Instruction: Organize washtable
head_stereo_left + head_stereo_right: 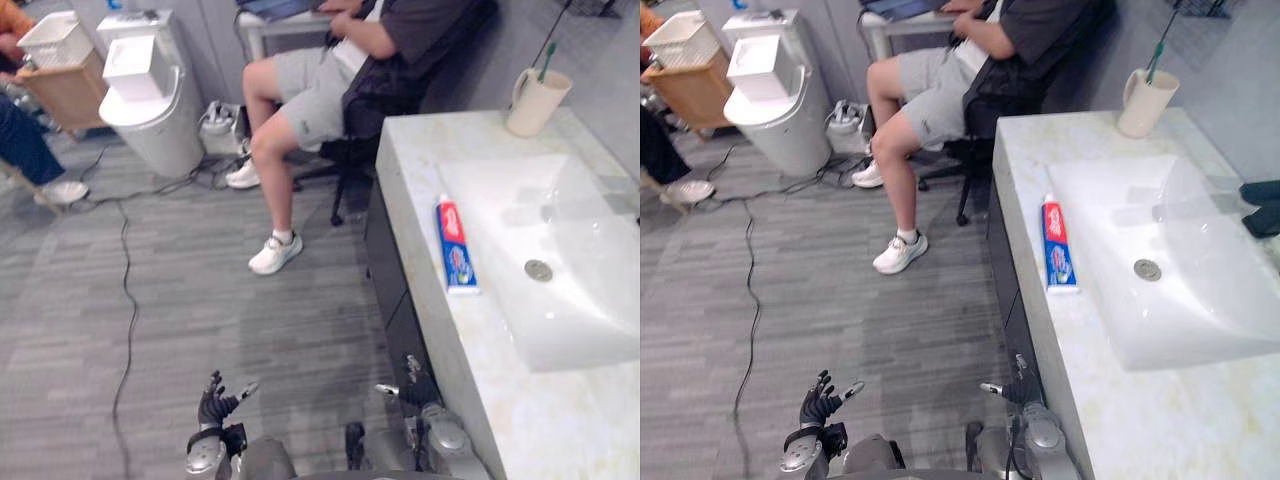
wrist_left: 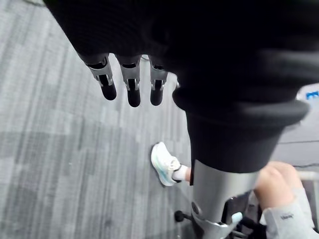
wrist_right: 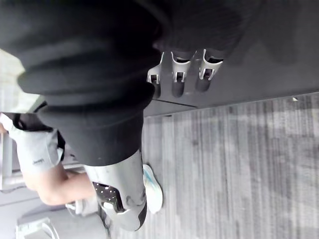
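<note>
At six o'clock the left hand (image 1: 216, 402) hangs over the grey floor (image 1: 200, 300), fingers loosely spread, empty. At five o'clock the right hand (image 3: 178, 74) shows straight fingers side by side, also empty. At three o'clock a red, white and blue toothpaste tube (image 1: 455, 246) lies on the pale marble washtable (image 1: 420, 160), just beside the white sink basin (image 1: 590, 300). At one o'clock stands a cream mug (image 1: 535, 103) holding a green toothbrush (image 1: 546, 62).

print on the toothpaste tube (image 1: 455, 245) is too small to read.

Head stereo pair looks down, sharing washtable (image 1: 415, 165), floor (image 1: 200, 300). Wrist cameras close behind fingers (image 2: 133, 92), facing floor, seated person (image 3: 55, 184).
</note>
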